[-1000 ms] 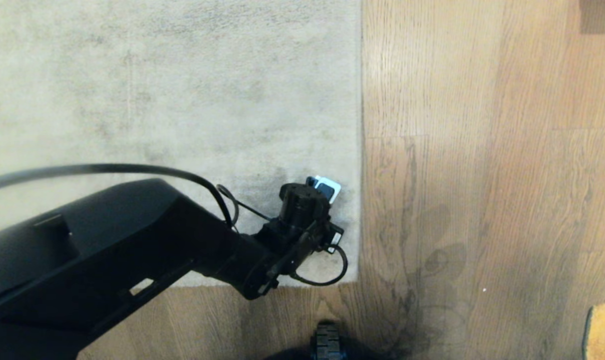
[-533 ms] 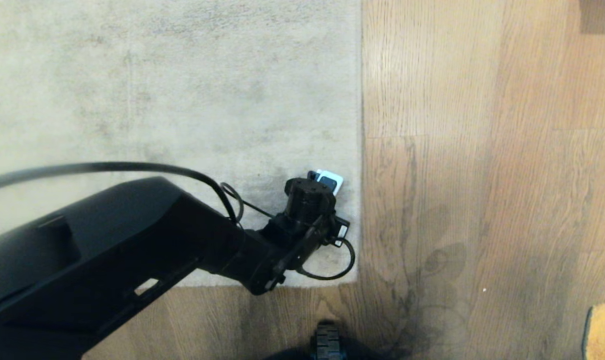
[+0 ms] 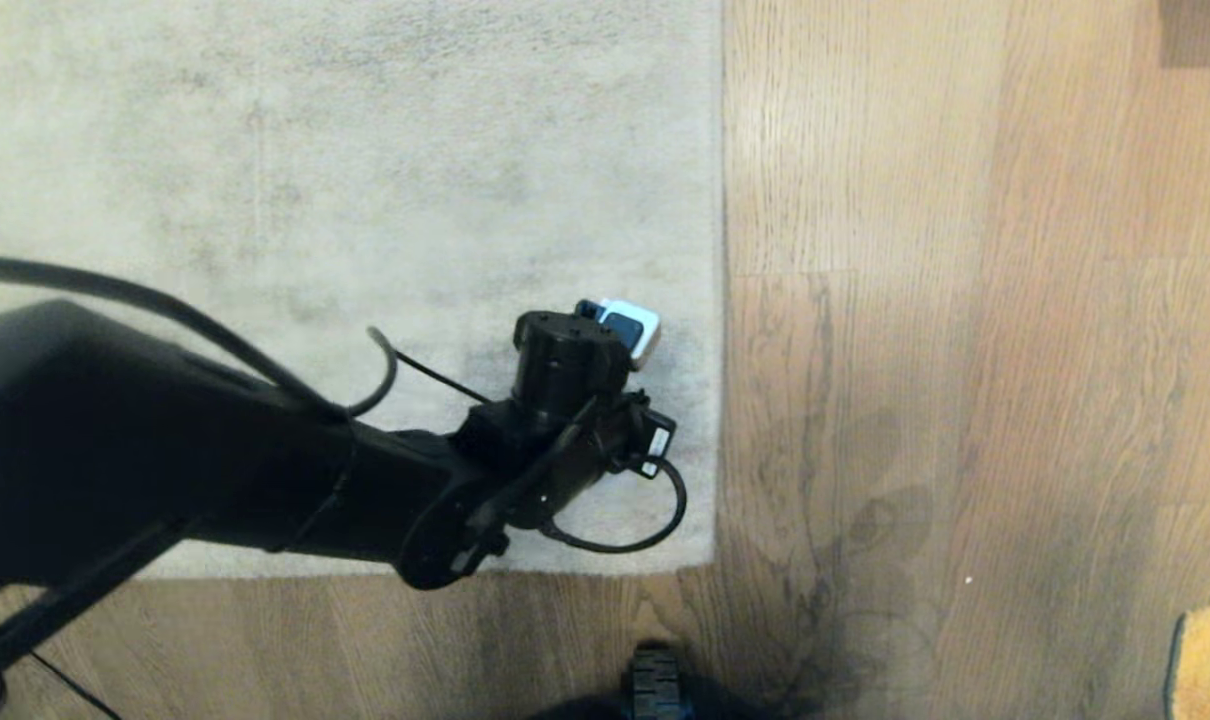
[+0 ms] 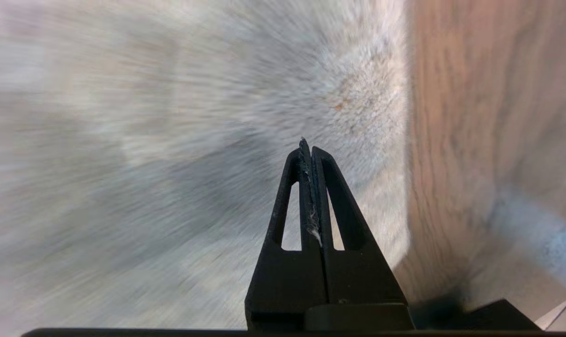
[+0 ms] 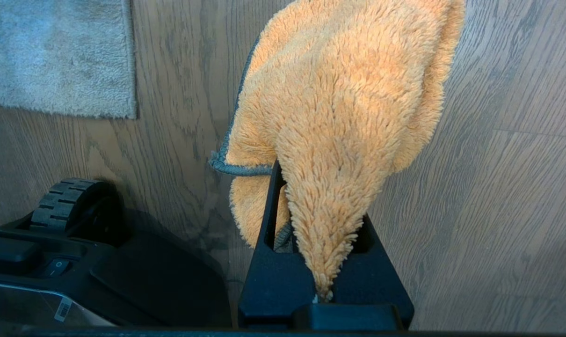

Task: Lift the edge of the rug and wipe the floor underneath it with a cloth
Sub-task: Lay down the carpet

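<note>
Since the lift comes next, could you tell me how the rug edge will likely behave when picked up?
The rug edge lies flat on the floor, so getting under it may be awkward. Its thin, soft pile suggests it will bend and sag rather than stay stiff. Most of the rug stays down, so it should feel heavy.

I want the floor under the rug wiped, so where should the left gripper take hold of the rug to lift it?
Judging by how it lies, at the rug's near corner, coming in low from the bare floor side. Two free borders meet there, flat on the planks, so it should peel up most easily. The left gripper is shut above the pile, holding nothing.
</note>
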